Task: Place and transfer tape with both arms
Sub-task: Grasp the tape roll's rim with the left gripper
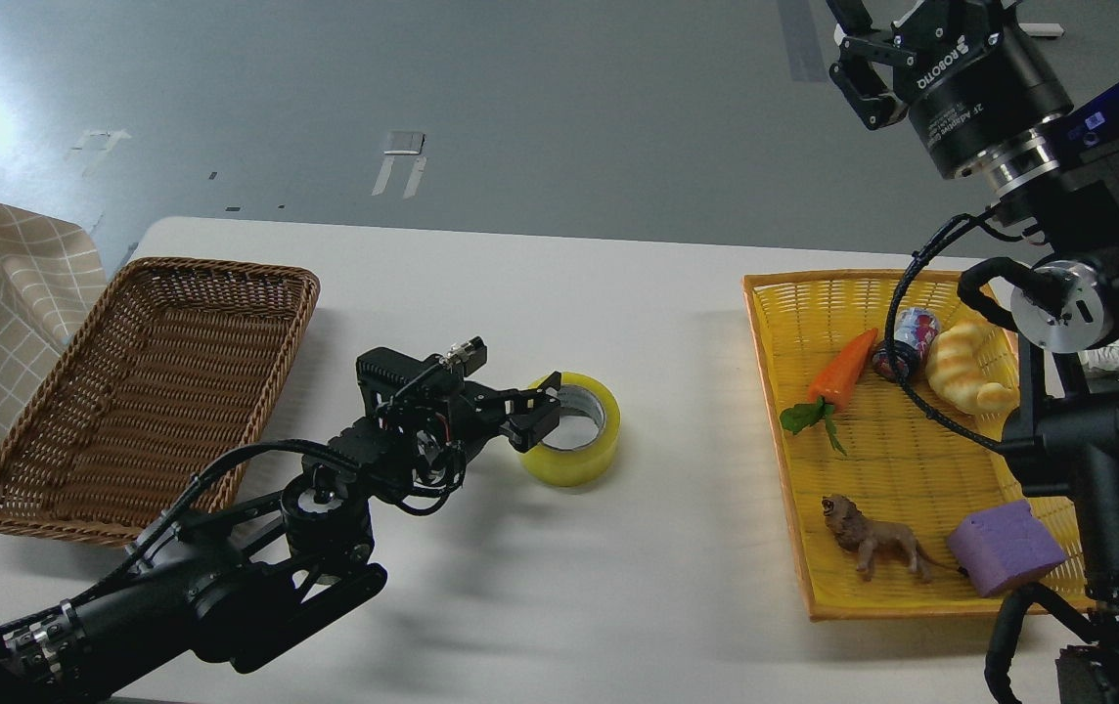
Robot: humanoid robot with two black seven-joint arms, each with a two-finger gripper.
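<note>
The tape (581,458), a wide yellow roll with a grey-white core, lies flat on the white table (618,587) near the middle. My left gripper (538,411) reaches in from the lower left and is at the roll's left wall. Its fingers are apart, one over the rim towards the core and one on the outer side. I cannot tell whether they touch the roll. My right gripper (874,61) is raised high at the top right, far from the tape. Its fingertips are cut off by the top edge and it holds nothing that shows.
A brown wicker basket (217,266) stands at the left, beside a checked cloth (2,293). A yellow basket (765,411) at the right holds a carrot (843,370), a can (915,330), a bread toy (968,367), a lion (877,543) and a purple block (1005,546).
</note>
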